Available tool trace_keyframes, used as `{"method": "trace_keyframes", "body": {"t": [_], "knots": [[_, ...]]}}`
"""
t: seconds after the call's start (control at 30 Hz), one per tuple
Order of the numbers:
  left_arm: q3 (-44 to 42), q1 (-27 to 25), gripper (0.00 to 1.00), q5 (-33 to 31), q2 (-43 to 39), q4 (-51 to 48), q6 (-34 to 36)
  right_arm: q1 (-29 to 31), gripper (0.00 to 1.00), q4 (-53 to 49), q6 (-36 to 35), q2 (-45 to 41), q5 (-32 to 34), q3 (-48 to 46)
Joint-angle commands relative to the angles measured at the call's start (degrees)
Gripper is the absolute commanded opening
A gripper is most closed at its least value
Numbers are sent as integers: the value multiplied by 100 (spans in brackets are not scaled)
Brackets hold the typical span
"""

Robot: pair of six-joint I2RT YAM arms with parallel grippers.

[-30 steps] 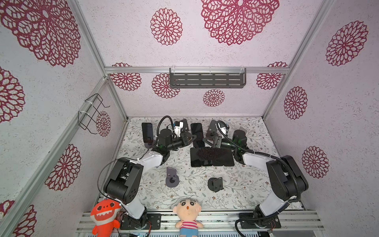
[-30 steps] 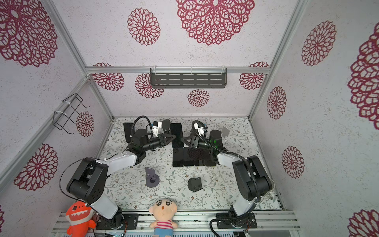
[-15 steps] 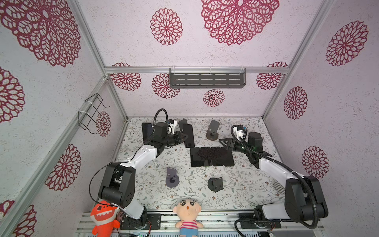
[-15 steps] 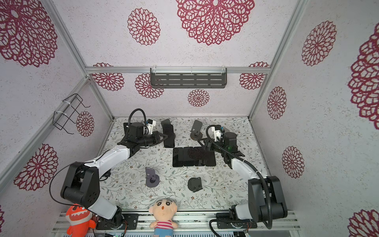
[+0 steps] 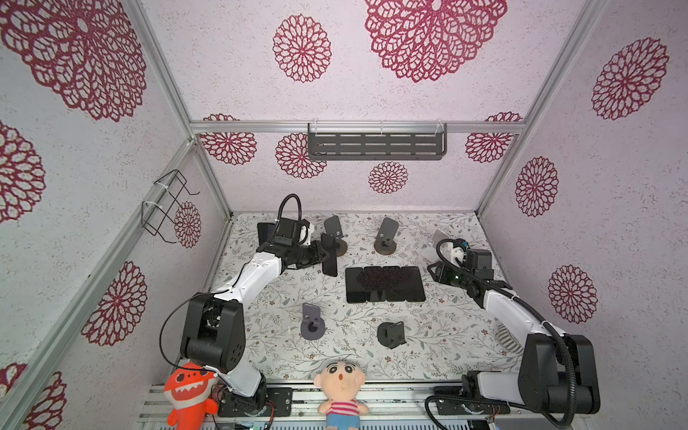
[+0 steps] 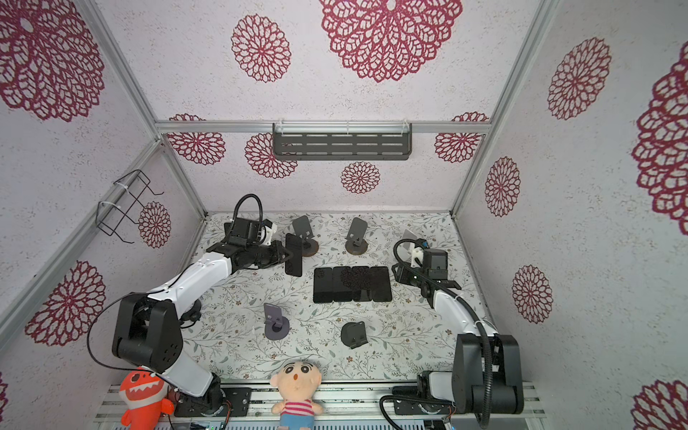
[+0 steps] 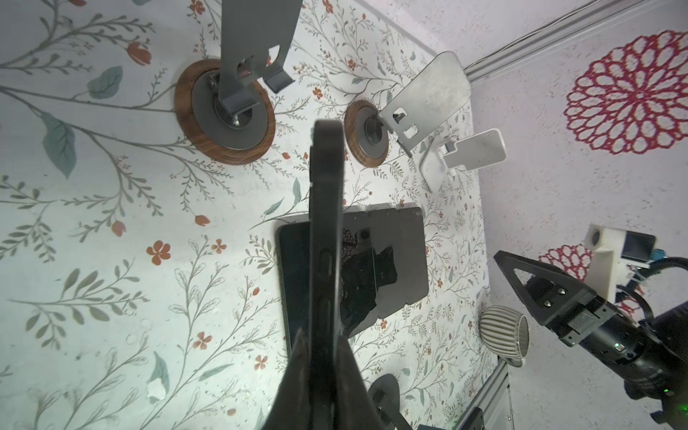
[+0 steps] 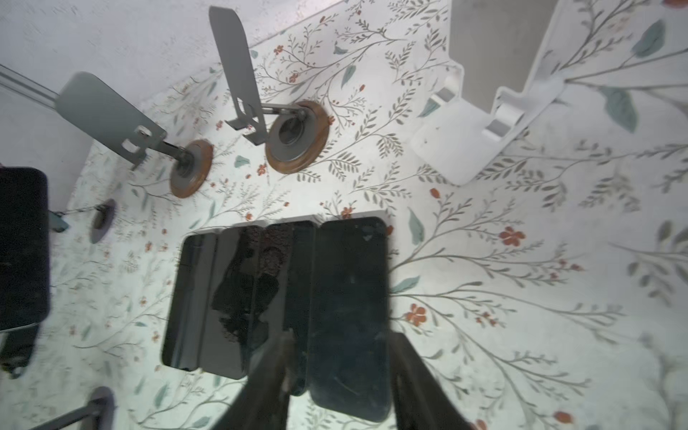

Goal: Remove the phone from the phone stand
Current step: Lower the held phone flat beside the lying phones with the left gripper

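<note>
Worktop (image 5: 260, 298), rear-left area: phone (image 5: 330, 260) held upright, clamped in the left claw (image 5: 322, 257), off the phone stand (image 5: 333, 225) just behind it. Right claw (image 5: 433, 268), near the right edge: jaws partly apart, empty.

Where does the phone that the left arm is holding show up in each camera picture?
Both top views: phone just left of the row of flat phones.
Left wrist: edge-on, running up the centre.
Right wrist: blurred black slab at the left edge.
Shared landmark: the row of flat phones, in all four.
</note>
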Motion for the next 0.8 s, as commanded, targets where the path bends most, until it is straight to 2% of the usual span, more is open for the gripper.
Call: {"method": "trace_keyframes", "body": {"t": [0.0,0.2,0.4,0.77], "knots": [[227,-127,0,-134,186,-169,200,-69,32,-116,-279,-144,496,-6],[533,-297,0,-196,582,-644,263,-69,12,-705,-710,361,1266,390],[599,-371,0,-306,772,-844,87,55,1,-624,-778,853,1292,438],[343,-579,0,-733,795,-816,-200,493,0,-441,-799,1611,1533,633]]}}
